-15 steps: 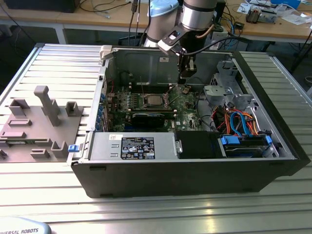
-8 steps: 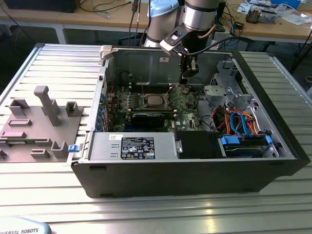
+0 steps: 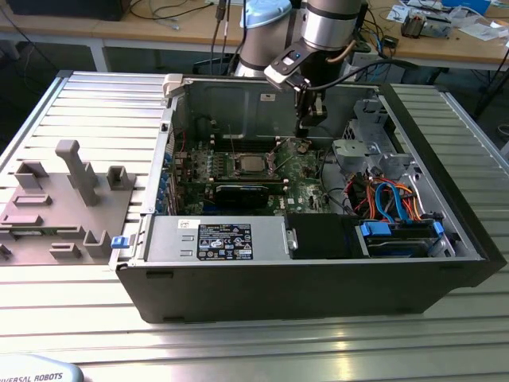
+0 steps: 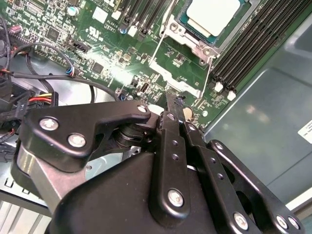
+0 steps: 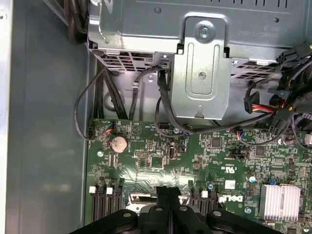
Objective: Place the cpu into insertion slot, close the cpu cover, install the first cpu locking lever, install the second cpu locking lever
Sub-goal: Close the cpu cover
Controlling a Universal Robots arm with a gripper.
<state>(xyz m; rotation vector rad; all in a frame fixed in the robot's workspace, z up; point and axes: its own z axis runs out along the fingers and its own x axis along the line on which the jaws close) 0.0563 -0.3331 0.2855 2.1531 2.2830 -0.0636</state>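
Slatted metal table carries the open case, where the cpu lies in the insertion slot, the cpu cover stands raised beside that slot, and the gripper, fingers together and empty, hovers near it; the cover is best pressed down squarely.

One slatted metal table carries one open computer case and one grey fixture plate. Above them stands one robot arm. Inside the case there are one green motherboard, one power supply and one cpu. The second wrist view shows one insertion slot, one cpu cover and one gripper, which has two fingers, closed together. On the board in the first wrist view there are one coin battery and one finned silver heatsink, and above the board one grey metal bracket.
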